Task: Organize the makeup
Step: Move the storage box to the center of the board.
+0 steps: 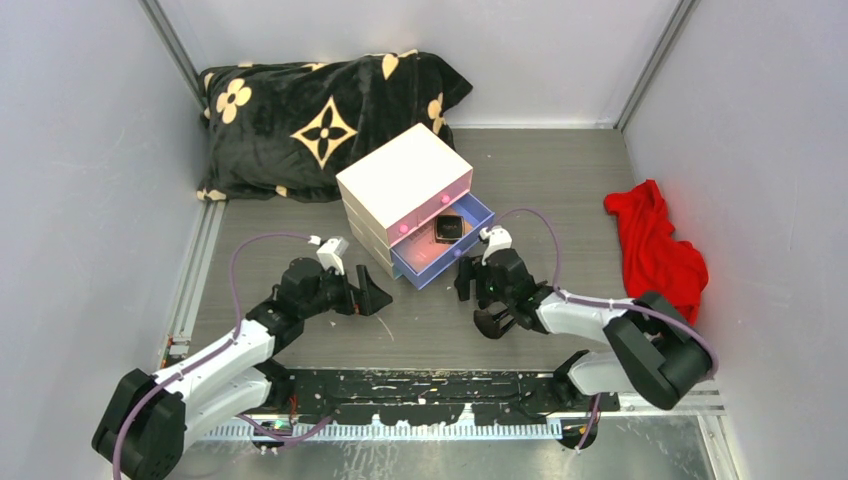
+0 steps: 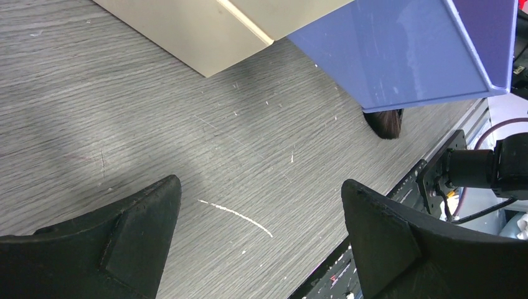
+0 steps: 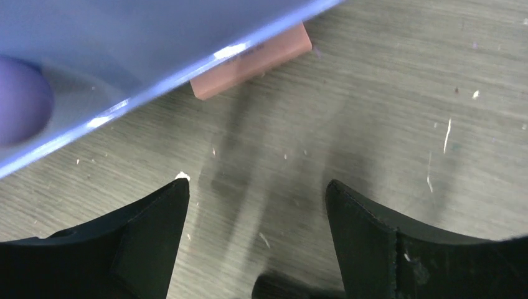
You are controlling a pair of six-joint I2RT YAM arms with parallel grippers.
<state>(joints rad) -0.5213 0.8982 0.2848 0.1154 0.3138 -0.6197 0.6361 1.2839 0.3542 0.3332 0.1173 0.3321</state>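
Robot lab test cell: plain grey panel walls [image 1: 80, 150] on metal corner posts [image 1: 655, 60] enclose a grey wood-grain table [image 1: 540, 170], left arm [image 1: 230, 350] and right arm [image 1: 590, 315] bolted to a black rail [image 1: 420, 385] at its near edge

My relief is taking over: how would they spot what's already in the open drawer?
Find the cream box in the table's middle, in front of the black-and-gold pillow. Its middle, blue drawer is pulled out; the small black item sits inside. It is the only dark thing there; the pink drawers above are shut.

Matt wood-grain table [image 1: 560, 170], glossy blue plastic drawer [image 2: 405, 50], matt pink compact [image 3: 249, 59].
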